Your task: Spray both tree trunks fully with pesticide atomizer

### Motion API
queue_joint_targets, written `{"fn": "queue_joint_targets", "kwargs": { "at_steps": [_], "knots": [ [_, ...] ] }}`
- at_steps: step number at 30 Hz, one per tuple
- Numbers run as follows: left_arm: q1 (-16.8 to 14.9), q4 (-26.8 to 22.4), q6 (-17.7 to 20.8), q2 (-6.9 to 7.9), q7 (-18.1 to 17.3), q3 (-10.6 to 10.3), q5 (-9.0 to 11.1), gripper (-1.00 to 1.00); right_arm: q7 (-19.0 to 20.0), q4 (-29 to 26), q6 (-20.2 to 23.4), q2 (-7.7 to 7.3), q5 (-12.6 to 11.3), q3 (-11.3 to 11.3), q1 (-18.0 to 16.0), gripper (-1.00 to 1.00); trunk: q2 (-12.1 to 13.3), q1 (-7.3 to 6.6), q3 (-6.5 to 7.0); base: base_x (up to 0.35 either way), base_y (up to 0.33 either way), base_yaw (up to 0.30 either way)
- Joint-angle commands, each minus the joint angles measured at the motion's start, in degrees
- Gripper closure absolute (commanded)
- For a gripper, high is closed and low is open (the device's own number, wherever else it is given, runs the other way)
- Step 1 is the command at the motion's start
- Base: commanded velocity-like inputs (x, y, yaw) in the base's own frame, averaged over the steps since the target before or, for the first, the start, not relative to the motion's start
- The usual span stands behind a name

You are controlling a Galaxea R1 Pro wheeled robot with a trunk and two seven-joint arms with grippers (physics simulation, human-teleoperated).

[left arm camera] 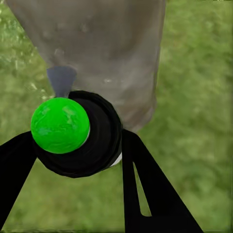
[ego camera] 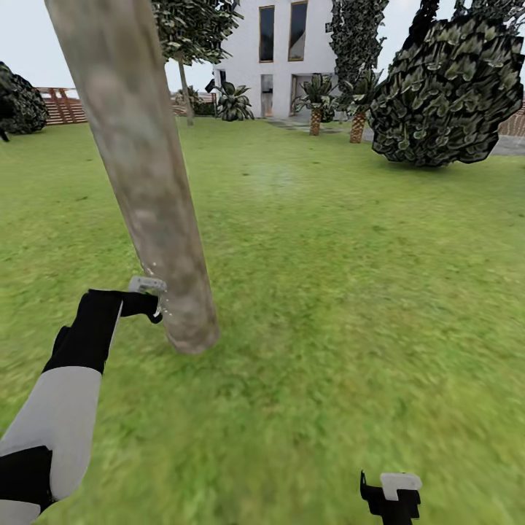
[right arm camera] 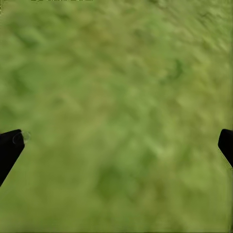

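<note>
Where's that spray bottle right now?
The atomizer sits in the left gripper, low beside the pale tree trunk at the head view's left, nozzle toward the bark.

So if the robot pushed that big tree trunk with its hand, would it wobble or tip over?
Probably not. The tree trunk is far thicker than the left gripper beside it, so it likely feels stiff and heavy. Its base sits in the grass, apparently rooted. The bark looks smooth, so fingers might slide.

The lawn [ego camera: 328, 292] is green grass, blurred close to the camera. A thick pale tree trunk [ego camera: 157, 219] rises tilted from it, its base just beyond the left end effector [ego camera: 154, 306]. Well beyond, a dark leafy bush [ego camera: 445, 95] and small palm-like plants [ego camera: 317, 102] stand on the grass before a white house [ego camera: 277, 51]. Under the right end effector [right arm camera: 116, 141] lies bare grass.
</note>
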Motion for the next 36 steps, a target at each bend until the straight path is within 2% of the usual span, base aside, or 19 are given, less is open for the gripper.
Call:
{"fn": "queue_joint_targets", "kwargs": {
  "at_steps": [1, 6, 10, 13, 20, 22, 23, 24, 25, 27, 28, 29, 30, 32, 34, 36],
  "knots": [
    [-0.1, 0.0, 0.0, 0.0, 0.0, 0.0, 0.0, 1.0, 0.0, 0.0, 0.0, 0.0, 0.0, 0.0, 0.0, -1.0, 0.0, 0.0, 0.0, -0.116, -0.272, 0.272],
    [-0.2, 0.0, -0.1, 0.0, 0.2, 0.1, 0.1, 1.0, 0.0, 0.0, 0.0, 0.0, 0.0, 0.0, 0.0, -1.0, 0.0, 0.0, 0.0, -0.16, -0.259, 0.26],
    [-0.5, 0.0, -0.1, -0.18, 0.2, -0.1, 0.4, 1.0, 0.0, 0.0, 0.0, -0.06, 0.0, -0.1, 0.0, -1.0, 0.0, 0.0, 0.0, -0.027, -0.264, 0.038],
    [-0.6, 0.0, -0.2, -1.73, 0.2, -0.3, 0.3, 1.0, 0.0, 0.1, 0.0, -0.09, 0.0, -0.1, 0.0, -1.0, 0.0, 0.0, 0.0, 0.213, -0.196, 0.001],
    [-0.1, 0.0, -0.1, -2.15, 0.2, -0.4, 0.0, 1.0, 0.0, 0.1, 0.0, -0.09, 0.0, -0.1, 0.0, -1.0, 0.0, 0.0, 0.0, 0.18, -0.088, 0.0],
    [0.0, -0.1, 0.0, -0.73, 0.1, 0.0, -0.1, 1.0, 0.0, 0.1, 0.0, -0.05, 0.0, -0.1, 0.0, -1.0, 0.0, 0.0, 0.0, 0.009, -0.004, 0.0],
    [0.1, -0.6, 0.1, 2.08, -0.2, -0.2, 0.3, 1.0, 0.0, 0.0, 0.0, -0.01, 0.0, 0.0, 0.0, -1.0, 0.0, 0.0, 0.0, 0.002, -0.001, 0.0],
    [0.1, -0.6, 0.1, 3.54, -0.9, -0.4, 0.4, 1.0, 0.0, 0.0, 0.0, -0.01, 0.0, -0.1, 0.0, -1.0, 0.0, 0.0, 0.0, 0.0, 0.0, 0.0],
    [0.1, -0.7, 0.0, 4.03, -2.9, -0.6, 0.4, 1.0, 0.0, 0.0, 0.0, 0.0, 0.0, -0.1, 0.0, -1.0, 0.0, 0.0, 0.0, 0.0, 0.0, 0.0],
    [0.0, -0.7, -0.1, 4.01, -6.9, -1.4, -0.1, 1.0, 0.0, 0.0, 0.0, 0.0, 0.0, 0.0, 0.0, -1.0, 0.0, 0.0, 0.0, 0.0, 0.0, 0.0],
    [-0.2, -0.7, 0.0, 3.77, -8.2, -3.4, -0.4, 1.0, 0.0, 0.0, 0.0, 0.0, 0.0, 0.0, 0.0, -1.0, 0.0, 0.0, 0.0, 0.0, 0.0, 0.019],
    [-0.4, -0.7, 0.3, 3.35, -8.7, -6.7, -0.6, 1.0, 0.0, 0.0, 0.0, 0.0, 0.0, 0.0, 0.0, -1.0, 0.0, 0.0, 0.0, 0.0, 0.0, 0.169],
    [-0.5, -0.7, 0.5, 2.93, -8.8, -7.8, -0.7, 1.0, 0.0, 0.0, 0.0, 0.0, 0.0, 0.0, 0.0, -1.0, 0.0, 0.0, 0.0, 0.0, 0.0, 0.221],
    [-0.5, -0.7, 0.6, 2.66, -8.8, -8.4, -0.7, 1.0, 0.0, 0.0, 0.0, 0.0, 0.0, 0.0, 0.0, -1.0, 0.0, 0.0, 0.0, 0.0, 0.0, 0.255],
    [-0.1, -0.8, 0.7, 3.79, -8.8, -8.4, -0.8, 1.0, 0.0, 0.0, 0.0, 0.0, 0.0, 0.0, 0.0, -1.0, 0.0, 0.0, 0.0, 0.0, 0.0, 0.273],
    [0.4, -0.6, 0.7, 5.7, -8.8, -6.7, -0.8, 1.0, 0.0, 0.0, 0.0, 0.0, 0.0, 0.0, 0.0, -1.0, 0.0, 0.0, 0.0, 0.0, 0.0, 0.253]
  ]
}}
